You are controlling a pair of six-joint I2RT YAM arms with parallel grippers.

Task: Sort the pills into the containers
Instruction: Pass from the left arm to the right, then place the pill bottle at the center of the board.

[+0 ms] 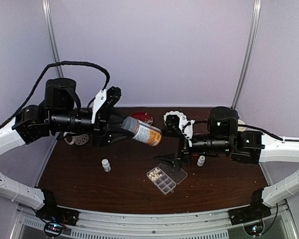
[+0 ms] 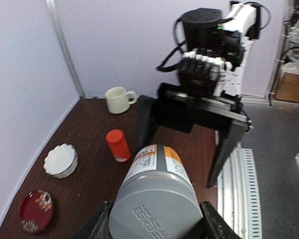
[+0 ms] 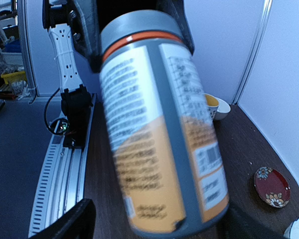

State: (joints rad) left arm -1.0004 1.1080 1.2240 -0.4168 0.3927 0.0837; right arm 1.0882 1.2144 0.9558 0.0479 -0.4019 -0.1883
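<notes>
A big bottle with a grey cap and an orange-and-white label hangs tilted over the table. My left gripper is shut on its cap end, and in the left wrist view the cap fills the space between the jaws. My right gripper is open: its fingers stand wide on either side of the bottle's base, with a gap on the left. Below, the clear pill box lies with its lid open, and whitish pills fill a few of its containers.
Two small white bottles stand on the table. At the back are a red dish, a white scalloped bowl, a small orange bottle and a cream mug. Purple walls close in the back and sides.
</notes>
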